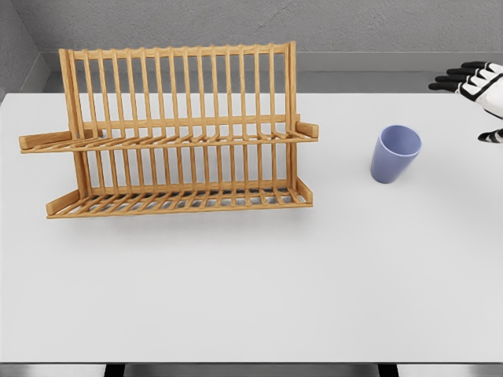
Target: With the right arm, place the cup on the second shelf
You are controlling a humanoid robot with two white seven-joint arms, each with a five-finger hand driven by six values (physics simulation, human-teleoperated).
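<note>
On the white table (251,290), a two-tier slatted wooden dish rack (177,133) stands at nine o'clock of the upright blue plastic cup (394,153). The right hand (481,86) hovers at two o'clock of the cup, fingers (452,80) spread, holding nothing.

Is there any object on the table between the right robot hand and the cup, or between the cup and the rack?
Nothing visible. Bare table lies between the right robot hand and the cup, and between the cup and the rack.
</note>
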